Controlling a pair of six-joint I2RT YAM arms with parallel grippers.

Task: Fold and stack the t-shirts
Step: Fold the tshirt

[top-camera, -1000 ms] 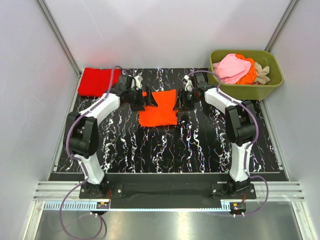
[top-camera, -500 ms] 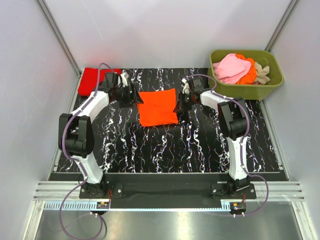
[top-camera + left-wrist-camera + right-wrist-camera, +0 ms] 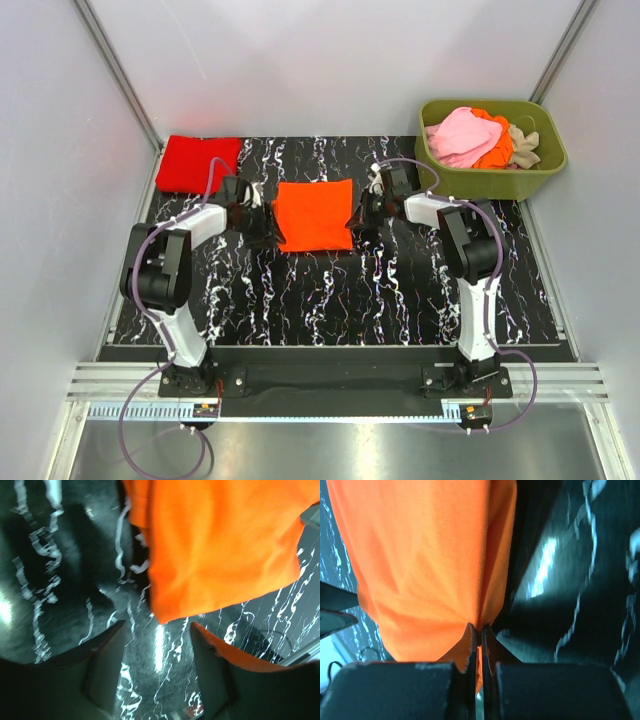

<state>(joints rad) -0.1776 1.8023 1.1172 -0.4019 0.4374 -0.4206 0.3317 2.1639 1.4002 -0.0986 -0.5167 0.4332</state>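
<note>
Top external: tub (image 3: 490, 183) holds pink, orange, beige shirts (image 3: 465, 135); right gripper (image 3: 480, 628) pinches orange t-shirt (image 3: 315, 215); left gripper (image 3: 157, 626) spread.

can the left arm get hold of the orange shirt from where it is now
Probably yes: the left end effector is open, a corner of the orange t-shirt lies right at the gap between its fingers, and nothing sits between them.
</note>
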